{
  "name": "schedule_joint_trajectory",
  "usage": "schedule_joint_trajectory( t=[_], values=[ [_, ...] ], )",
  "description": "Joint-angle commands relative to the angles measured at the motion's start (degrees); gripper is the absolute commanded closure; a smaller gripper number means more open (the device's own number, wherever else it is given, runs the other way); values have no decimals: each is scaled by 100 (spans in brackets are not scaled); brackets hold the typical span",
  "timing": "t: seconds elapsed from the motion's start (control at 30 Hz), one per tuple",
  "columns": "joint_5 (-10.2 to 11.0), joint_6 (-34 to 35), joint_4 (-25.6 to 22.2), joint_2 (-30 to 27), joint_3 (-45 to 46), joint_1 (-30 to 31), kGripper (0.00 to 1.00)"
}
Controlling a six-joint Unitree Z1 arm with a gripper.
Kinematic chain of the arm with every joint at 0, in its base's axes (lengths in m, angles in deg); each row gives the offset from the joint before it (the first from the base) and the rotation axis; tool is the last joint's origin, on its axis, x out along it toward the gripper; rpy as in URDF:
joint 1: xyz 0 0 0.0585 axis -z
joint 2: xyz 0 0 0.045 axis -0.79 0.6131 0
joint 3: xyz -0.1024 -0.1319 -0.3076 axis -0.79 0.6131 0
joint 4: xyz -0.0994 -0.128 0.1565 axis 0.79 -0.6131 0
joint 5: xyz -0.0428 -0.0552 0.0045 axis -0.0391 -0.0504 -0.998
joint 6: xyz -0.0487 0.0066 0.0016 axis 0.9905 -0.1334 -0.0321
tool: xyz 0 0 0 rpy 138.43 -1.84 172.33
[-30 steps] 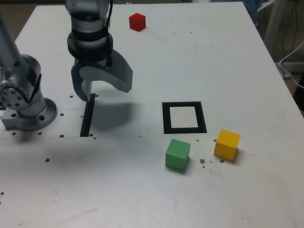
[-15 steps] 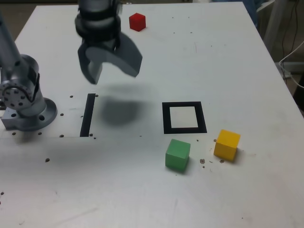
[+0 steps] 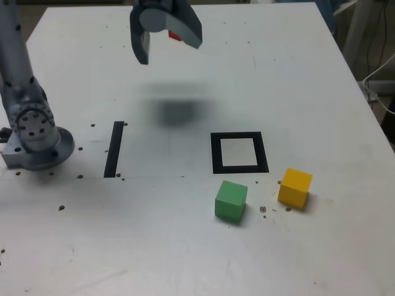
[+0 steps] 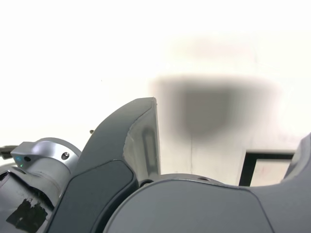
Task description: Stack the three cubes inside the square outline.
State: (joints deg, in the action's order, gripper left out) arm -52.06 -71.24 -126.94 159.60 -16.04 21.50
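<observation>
In the exterior view my gripper (image 3: pixel 168 50) hangs open and empty above the table's far side. Behind it, mostly hidden, a sliver of the red cube (image 3: pixel 175 36) shows between the jaws. The green cube (image 3: pixel 231 200) sits just in front of the square outline (image 3: pixel 216 154), whose pale centre holds nothing. To the exterior view's right of the green one sits the yellow cube (image 3: pixel 294 188). The wrist view shows one grey finger (image 4: pixel 141 141) and a corner of the square outline (image 4: pixel 267 156).
A narrow black stripe (image 3: pixel 114 149) is marked on the white table (image 3: pixel 296 80) at the exterior view's left, beside the arm's round grey base (image 3: pixel 37 139). Small dark specks dot the tabletop. Cables hang past the table's edge at the exterior view's right.
The open gripper has lifted from above the black stripe and travelled toward the far side and the exterior view's right, now covering the red cube. The cubes have not moved.
</observation>
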Motion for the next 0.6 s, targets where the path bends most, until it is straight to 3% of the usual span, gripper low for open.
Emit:
schedule_joint_trajectory(
  t=[0.0, 0.27, 0.57],
  values=[
    [41, -53, -73, 233, -281, -331, 0],
    [262, -308, -528, 813, -1373, -1239, 0],
    [214, -270, -726, 1536, -2025, -1803, 0]
  ],
)
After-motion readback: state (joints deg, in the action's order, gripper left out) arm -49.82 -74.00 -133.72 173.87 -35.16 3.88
